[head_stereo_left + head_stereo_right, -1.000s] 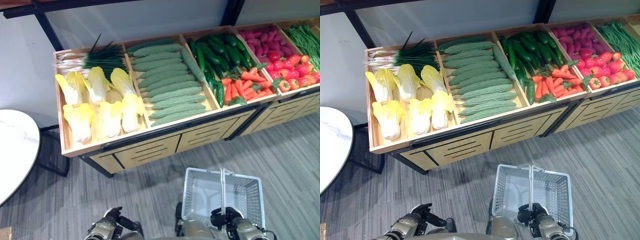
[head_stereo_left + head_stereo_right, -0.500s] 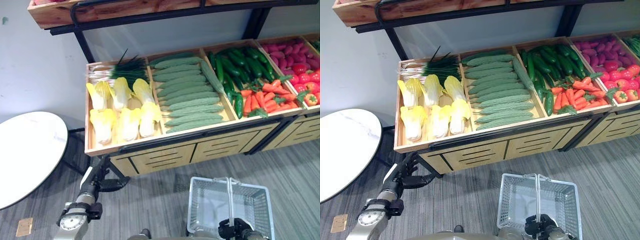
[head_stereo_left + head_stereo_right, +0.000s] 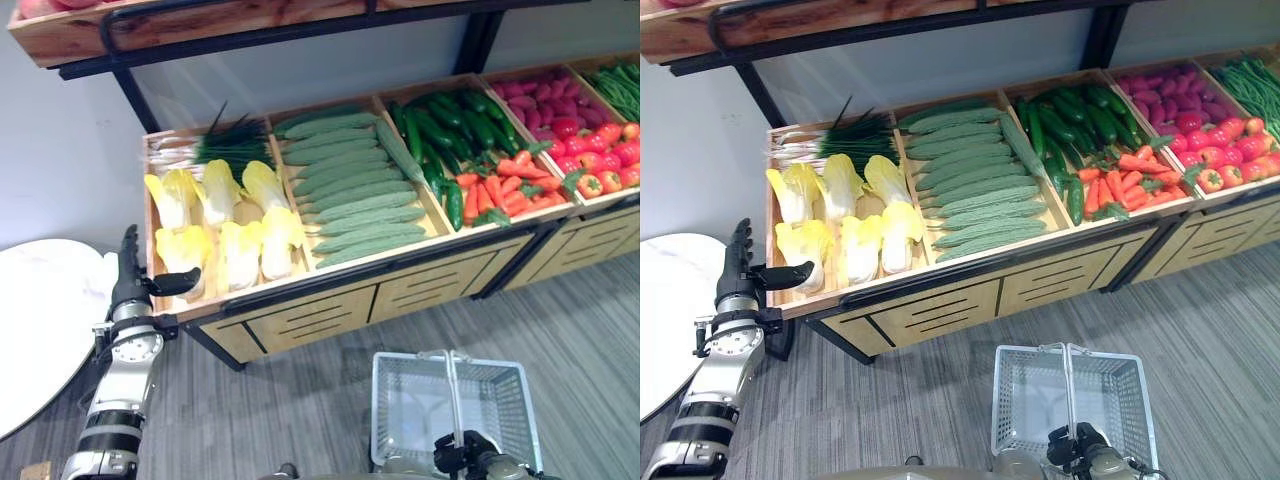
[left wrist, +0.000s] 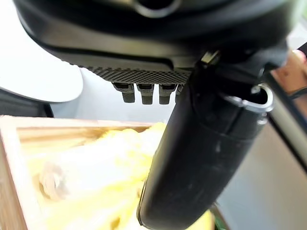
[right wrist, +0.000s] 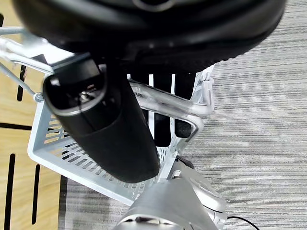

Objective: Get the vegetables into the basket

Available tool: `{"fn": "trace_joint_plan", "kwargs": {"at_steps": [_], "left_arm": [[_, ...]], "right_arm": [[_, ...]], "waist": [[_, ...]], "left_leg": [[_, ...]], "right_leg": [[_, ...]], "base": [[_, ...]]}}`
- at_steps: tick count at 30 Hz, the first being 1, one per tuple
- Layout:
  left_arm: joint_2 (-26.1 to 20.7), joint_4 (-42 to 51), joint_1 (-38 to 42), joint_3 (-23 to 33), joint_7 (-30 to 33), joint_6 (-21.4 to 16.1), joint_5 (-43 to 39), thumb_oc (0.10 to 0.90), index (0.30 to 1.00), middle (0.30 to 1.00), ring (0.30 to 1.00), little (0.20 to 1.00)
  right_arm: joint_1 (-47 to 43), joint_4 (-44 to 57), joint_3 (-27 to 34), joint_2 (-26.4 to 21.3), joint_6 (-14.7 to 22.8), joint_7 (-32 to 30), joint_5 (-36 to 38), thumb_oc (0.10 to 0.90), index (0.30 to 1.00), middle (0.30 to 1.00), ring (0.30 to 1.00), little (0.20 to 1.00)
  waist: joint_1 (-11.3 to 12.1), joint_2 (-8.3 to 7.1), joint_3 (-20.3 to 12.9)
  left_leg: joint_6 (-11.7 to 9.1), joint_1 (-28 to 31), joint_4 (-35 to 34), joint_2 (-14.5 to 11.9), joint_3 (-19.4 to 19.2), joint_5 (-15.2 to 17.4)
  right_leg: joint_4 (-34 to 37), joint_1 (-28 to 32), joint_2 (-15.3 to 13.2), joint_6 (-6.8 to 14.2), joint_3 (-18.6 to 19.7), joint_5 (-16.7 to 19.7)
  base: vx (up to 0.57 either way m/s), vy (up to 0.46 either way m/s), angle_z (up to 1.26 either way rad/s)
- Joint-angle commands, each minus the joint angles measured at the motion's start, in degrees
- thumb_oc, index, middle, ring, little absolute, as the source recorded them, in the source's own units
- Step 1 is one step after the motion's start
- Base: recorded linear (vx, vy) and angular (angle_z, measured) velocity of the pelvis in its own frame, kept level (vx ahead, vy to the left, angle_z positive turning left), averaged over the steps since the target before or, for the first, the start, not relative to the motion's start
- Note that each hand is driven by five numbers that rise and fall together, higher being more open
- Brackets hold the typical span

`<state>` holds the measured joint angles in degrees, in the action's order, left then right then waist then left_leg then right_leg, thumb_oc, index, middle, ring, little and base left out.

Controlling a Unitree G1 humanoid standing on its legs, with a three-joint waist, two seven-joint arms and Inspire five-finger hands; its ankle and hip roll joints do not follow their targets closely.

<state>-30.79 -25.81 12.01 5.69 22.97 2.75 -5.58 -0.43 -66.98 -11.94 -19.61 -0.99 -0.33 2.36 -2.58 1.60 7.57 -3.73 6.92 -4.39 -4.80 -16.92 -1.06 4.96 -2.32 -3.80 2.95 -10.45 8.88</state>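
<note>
Right robot hand (image 5: 144, 120) grips basket (image 3: 455, 400) handle; fingertips hidden.

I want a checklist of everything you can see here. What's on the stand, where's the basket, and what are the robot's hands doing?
Surface: wooden produce stand with compartments, on grey carpet.
Job's things: yellow cabbages in the leftmost compartment; green gourds, cucumbers and carrots to the right; white basket with nothing in it, on the robot's right.
Clutter: nothing seen.
Hands: left hand open, raised at the stand's left corner beside the cabbages; right hand curled round the basket handle.
Cables: a thin black cable at the robot's right arm.
Surroundings: round white table at left; upper shelf above.
</note>
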Motion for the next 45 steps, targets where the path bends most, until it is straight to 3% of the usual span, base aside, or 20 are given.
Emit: {"fn": "trace_joint_plan", "kwargs": {"at_steps": [1,10,17,18,23,31,33,36,39,45], "left_arm": [[-9.14,-2.89,9.83,-2.53,7.31,-1.88,2.35,0.9,1.0,1.0,1.0,1.0],[-16.12,-25.37,26.43,-11.94,5.41,-0.3,-3.21,0.9,1.0,1.0,1.0,1.0],[-15.27,-36.54,34.77,-18.14,0.88,0.39,-7.05,0.9,1.0,1.0,1.0,1.0],[-14.97,-37.45,35.15,-18.78,-1.01,0.35,-7.91,0.4,0.3,0.3,0.3,0.3],[-14.58,-36.33,33.04,-19.85,-6.63,-0.15,-6.74,0.4,0.3,0.3,0.3,0.3],[-13.19,-30.56,30.7,-19.69,-8.05,-1.56,-6.63,0.4,0.3,0.3,0.3,0.3],[-13.76,-26.49,28.47,-18.21,-8.31,-2.25,-7.28,0.4,0.3,0.3,0.3,0.3],[-16.06,-11.02,22.47,-14.3,-8.74,-4.45,-9.43,0.4,0.3,0.3,0.3,0.3],[-16.95,-2.38,17.29,-10.77,-8.04,-5.07,-8.31,0.4,0.3,0.3,0.3,0.3],[-14.19,11.35,7.08,-3.7,-7.06,-5.69,-6.37,0.4,0.3,0.3,0.3,0.3]], "right_arm": [[-0.6,-0.49,-5.81,0.01,-0.24,-1.52,-2.03,0.4,0.3,0.3,0.3,0.3],[-2.85,0.79,-9.89,-0.8,0.42,-2.54,-1.1,0.4,0.3,0.3,0.3,0.3],[-4.93,1.92,-11.82,-0.64,0.75,-3.06,1.0,0.4,0.3,0.3,0.3,0.3],[-5.25,1.95,-12.03,-0.58,0.66,-2.89,1.39,0.4,0.3,0.3,0.3,0.3],[-4.99,1.95,-12.12,-0.52,0.52,-1.34,1.26,0.4,0.3,0.3,0.3,0.3],[-4.21,1.83,-11.55,-1.07,0.48,-0.58,0.0,0.4,0.3,0.3,0.3,0.3],[-3.52,1.75,-10.83,-1.29,0.12,-0.05,-0.72,0.4,0.3,0.3,0.3,0.3],[-2.31,-0.05,-7.73,-1.57,-0.97,0.6,-1.74,0.4,0.3,0.3,0.3,0.3],[-1.93,-0.57,-6.31,-1.5,-1.43,0.76,-1.9,0.4,0.3,0.3,0.3,0.3],[-1.59,-0.67,-4.15,-1.29,-2.15,1.26,-2.22,0.4,0.3,0.3,0.3,0.3]], "waist": [[-0.71,-3.11,-0.78],[-2.37,-4.03,1.55],[-3.09,-4.99,3.17],[-3.33,-5.04,3.28],[-3.05,-5.0,3.15],[-2.79,-3.9,2.54],[-2.34,-3.24,1.73],[-1.11,-2.23,-0.18],[-0.4,-2.05,-1.0],[0.84,-2.23,-2.41]], "left_leg": [[-2.96,-4.35,-0.61,-2.0,3.57,-1.73],[-3.4,-8.84,-0.61,-2.97,2.71,-3.32],[-3.77,-13.32,-0.61,-3.58,2.85,-4.92],[-3.79,-13.52,-0.61,-3.58,2.71,-4.98],[-3.76,-12.13,-0.61,-3.41,1.35,-4.22],[-3.62,-8.15,-0.61,-2.78,0.33,-2.71],[-3.56,-6.34,-0.61,-2.52,0.12,-2.13],[-3.45,-4.06,-0.61,-1.97,1.39,-1.32],[-3.34,-3.13,-0.61,-1.74,2.0,-0.97],[-3.0,-2.04,-0.61,-1.36,2.95,-0.62]], "right_leg": [[-1.07,-0.43,-3.96,7.28,5.4,-2.18],[-1.16,-6.09,-2.74,7.36,6.87,-0.56],[-1.2,-10.71,-2.22,7.53,7.19,0.95],[-1.19,-10.99,-2.19,7.52,7.36,1.07],[-1.2,-10.75,-2.48,7.55,8.15,1.07],[-0.87,-7.26,-3.18,7.61,7.87,0.17],[-0.68,-5.35,-3.44,7.72,7.51,-0.22],[-0.41,-1.71,-4.13,7.86,5.83,-1.27],[-0.36,-0.42,-4.33,7.86,5.26,-1.73],[-0.51,1.43,-4.82,7.71,4.37,-2.45]], "base": [[-0.07,-0.013,-0.4],[-0.04,-0.001,-0.13],[-0.05,-0.004,-0.04],[0.0,0.0,0.0],[0.04,0.031,-0.07],[0.02,0.011,-0.04],[0.07,0.004,-0.11],[0.05,-0.012,0.09],[0.02,-0.001,0.16],[0.0,0.002,0.03]]}}
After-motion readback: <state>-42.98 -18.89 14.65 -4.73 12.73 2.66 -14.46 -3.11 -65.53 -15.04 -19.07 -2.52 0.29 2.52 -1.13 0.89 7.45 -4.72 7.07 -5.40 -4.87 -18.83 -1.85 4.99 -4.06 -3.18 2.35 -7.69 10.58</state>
